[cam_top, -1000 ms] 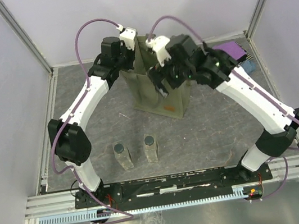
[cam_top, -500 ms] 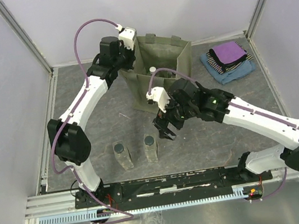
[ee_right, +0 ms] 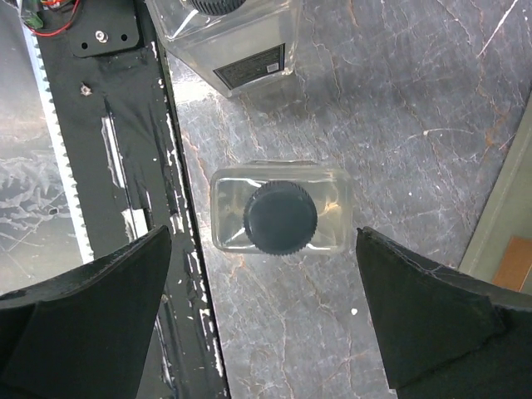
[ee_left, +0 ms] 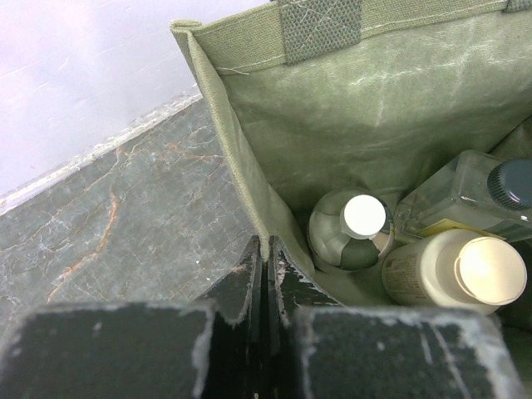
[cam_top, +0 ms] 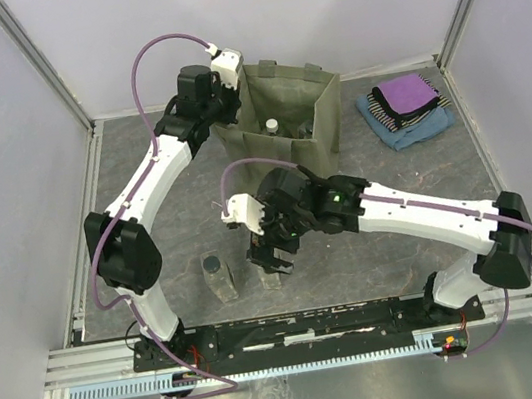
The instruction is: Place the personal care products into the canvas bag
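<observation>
1. Your left pincer (ee_left: 266, 258) is pinched tight on the rim of the canvas bag (ee_left: 349, 125).
2. Your right pincer (ee_right: 262, 241) is spread wide with nothing in it, hanging right over a clear dark-capped bottle (ee_right: 280, 218) standing on the desk (cam_top: 387, 261).
3. A 2nd clear bottle (cam_top: 220, 278) stands just to its left.
4. Inside the bag you've got the nozzle-topped bottle (ee_left: 351, 230), the cream jar (ee_left: 457, 270) and a 3rd clear bottle (ee_left: 474, 195), all bunched together.

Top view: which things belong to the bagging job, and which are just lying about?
Job:
- canvas bag
- left table bottle
- right table bottle
- already in the bag: nozzle bottle, white jar, bagged clear bottle

Lying about:
- folded cloth
</observation>
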You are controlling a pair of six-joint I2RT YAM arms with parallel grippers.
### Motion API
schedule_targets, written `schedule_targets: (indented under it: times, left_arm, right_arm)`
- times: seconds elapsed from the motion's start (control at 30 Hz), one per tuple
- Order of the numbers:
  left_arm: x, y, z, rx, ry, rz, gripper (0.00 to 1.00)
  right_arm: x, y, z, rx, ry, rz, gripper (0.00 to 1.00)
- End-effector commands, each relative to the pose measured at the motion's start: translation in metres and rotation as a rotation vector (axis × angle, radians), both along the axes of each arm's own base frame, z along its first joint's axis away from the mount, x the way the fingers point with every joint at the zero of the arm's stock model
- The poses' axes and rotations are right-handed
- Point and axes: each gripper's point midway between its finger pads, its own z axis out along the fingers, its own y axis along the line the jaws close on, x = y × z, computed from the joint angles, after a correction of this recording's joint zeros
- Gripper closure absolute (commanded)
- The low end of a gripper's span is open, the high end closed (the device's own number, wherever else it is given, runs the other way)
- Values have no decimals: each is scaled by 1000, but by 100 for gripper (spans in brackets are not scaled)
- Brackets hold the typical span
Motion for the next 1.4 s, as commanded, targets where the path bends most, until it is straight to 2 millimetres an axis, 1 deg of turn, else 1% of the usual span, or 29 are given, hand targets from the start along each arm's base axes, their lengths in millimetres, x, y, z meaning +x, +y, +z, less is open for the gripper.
schedule_targets:
  times: [0.0,0.07,0.33,0.53,0.77,0.97,1.13,1.23,1.3,1.33,1.37]
  left_arm:
    - [-1,2,14,-28,-31,1,97]
    - [-2,2,13,-26,-28,1,97]
    - [-5,4,12,-28,-26,8,97]
    - [-5,5,10,-29,-25,12,97]
    - [-4,4,12,-35,-29,10,97]
    - [-4,3,12,-35,-27,8,97]
    - [-4,3,12,-28,-28,6,97]
    - [-3,4,11,-25,-28,8,97]
    - [-3,3,10,-26,-25,6,97]
    - [-3,3,9,-26,-24,7,97]
    - [-3,2,10,-29,-24,6,97]
  right_arm:
    - [5,9,8,-33,-69,44,0]
    - [4,9,2,-66,-66,55,0]
    - [11,5,-22,-165,-67,44,0]
    - [9,14,-38,-163,-35,52,0]
    - [6,27,-47,-120,7,47,0]
    - [2,26,-57,-148,35,58,0]
    - [-3,19,-69,-200,62,75,12]
    - [-2,15,-74,-231,62,76,22]
    - [-1,13,-72,-235,52,75,32]
    - [0,13,-69,-231,43,74,39]
    - [2,13,-66,-226,32,71,50]
